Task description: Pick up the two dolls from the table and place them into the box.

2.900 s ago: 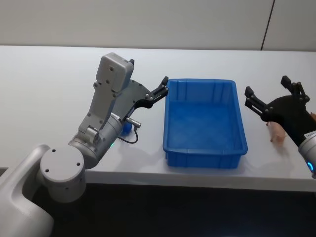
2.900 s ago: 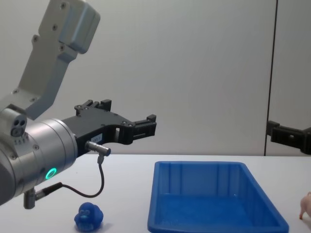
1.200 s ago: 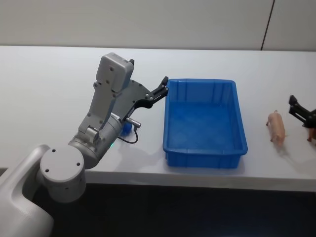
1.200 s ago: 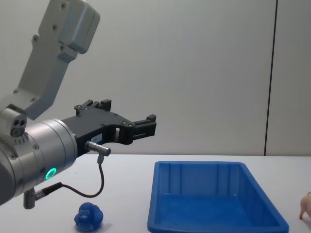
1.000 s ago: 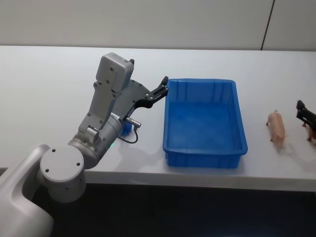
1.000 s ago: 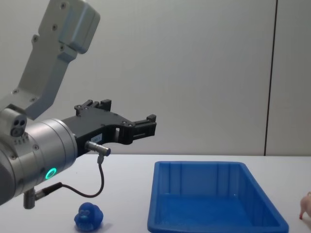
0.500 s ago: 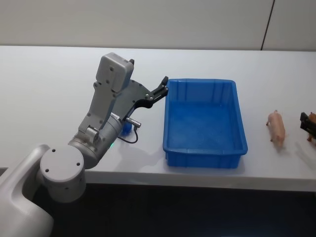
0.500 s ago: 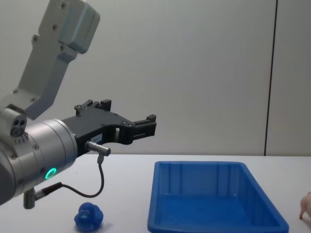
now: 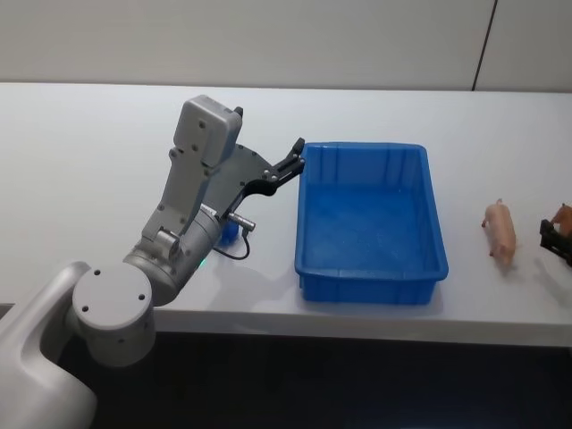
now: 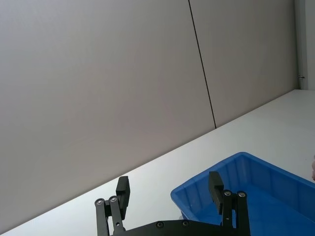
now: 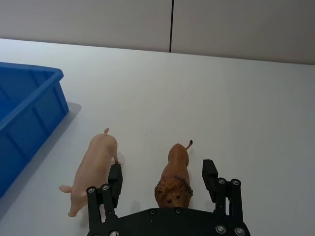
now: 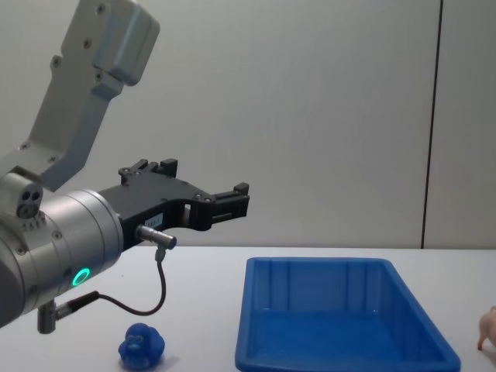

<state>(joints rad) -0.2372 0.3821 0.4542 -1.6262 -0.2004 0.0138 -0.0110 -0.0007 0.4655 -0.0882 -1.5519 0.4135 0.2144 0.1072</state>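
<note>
left arm (image 12: pixel 70 240): silver-grey, round joints, one boxy pale link
shoulder cap (image 9: pixel 112 308): round grey disc with small dark screws
status light (image 12: pixel 80 276): green ring
cable (image 12: pixel 162 283): thin, black, from a metal plug
left gripper (image 10: pixel 169 189): black, flat fingers, silver pivot screws
right gripper (image 11: pixel 162 173): black, same build

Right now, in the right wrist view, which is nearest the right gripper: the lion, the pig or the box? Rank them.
From the right gripper, fingers open:
1. Lion, lined up between its fingers.
2. Pig, just beside the lion, on the box's side.
3. Box, farthest, past the pig.
</note>
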